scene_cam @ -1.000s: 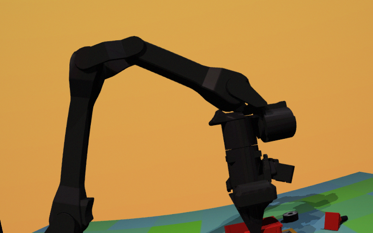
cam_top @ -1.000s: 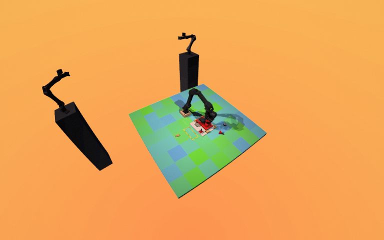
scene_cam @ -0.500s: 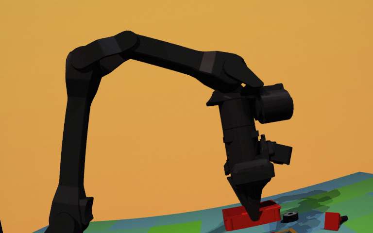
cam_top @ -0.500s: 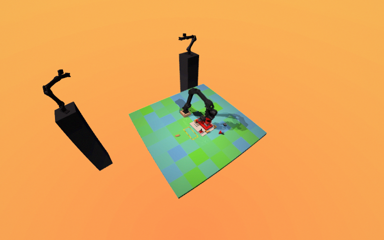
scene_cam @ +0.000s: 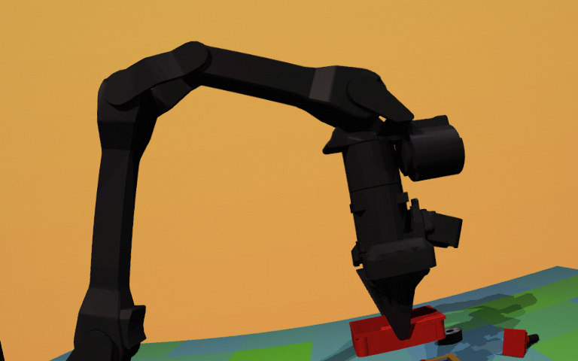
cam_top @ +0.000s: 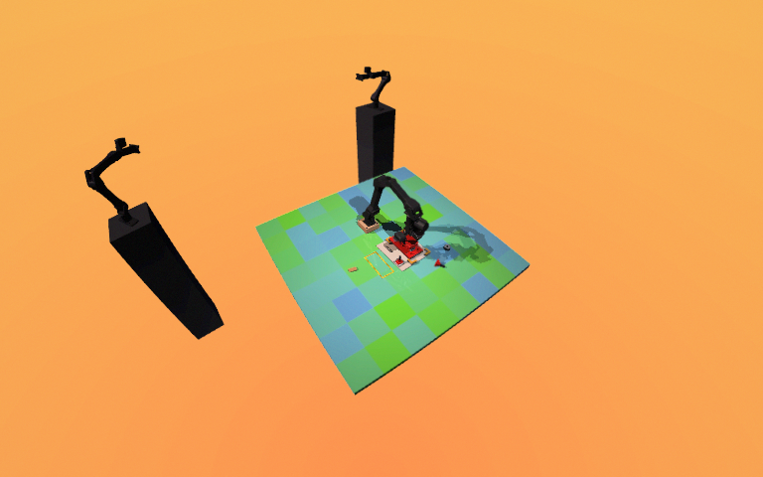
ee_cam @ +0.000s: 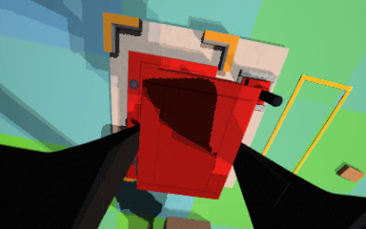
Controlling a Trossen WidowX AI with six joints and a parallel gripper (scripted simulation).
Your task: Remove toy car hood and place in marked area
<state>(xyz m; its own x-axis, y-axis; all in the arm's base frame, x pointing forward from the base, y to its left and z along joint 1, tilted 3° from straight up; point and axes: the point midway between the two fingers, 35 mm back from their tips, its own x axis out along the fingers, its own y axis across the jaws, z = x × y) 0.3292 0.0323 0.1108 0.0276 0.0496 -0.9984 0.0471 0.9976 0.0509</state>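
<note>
Holding the red hood (cam_top: 408, 243) (scene_cam: 375, 338) (ee_cam: 191, 172) in the tool (cam_top: 405, 238) (scene_cam: 403, 334) (ee_cam: 188, 137), fingers clamped on opposite sides. Hood is off and raised above the red car body (ee_cam: 135, 67), overlapping it in the wrist frame and tilted up toward the right in the exterior frame.

Marked area (cam_top: 385, 276) (ee_cam: 327, 82), yellow outline, is at the right of the wrist frame; hood is not in it. Pale base plate (cam_top: 404, 266) (ee_cam: 167, 34) sits under the car, orange-and-black corner brackets (ee_cam: 121, 20) along its upper edge in the wrist frame. Black lever (ee_cam: 271, 98) is just beside the hood's upper right corner there.

Small wooden block (cam_top: 353, 269) (ee_cam: 352, 173) is on the bench (cam_top: 393, 314) (scene_cam: 272, 355) (ee_cam: 229, 19), lower right of the wrist frame. Black ring (cam_top: 446, 246) (scene_cam: 448, 338) and red block with a black tip (cam_top: 439, 262) (scene_cam: 514, 342) are at lower right in the exterior frame. Car is mostly out of frame there.
</note>
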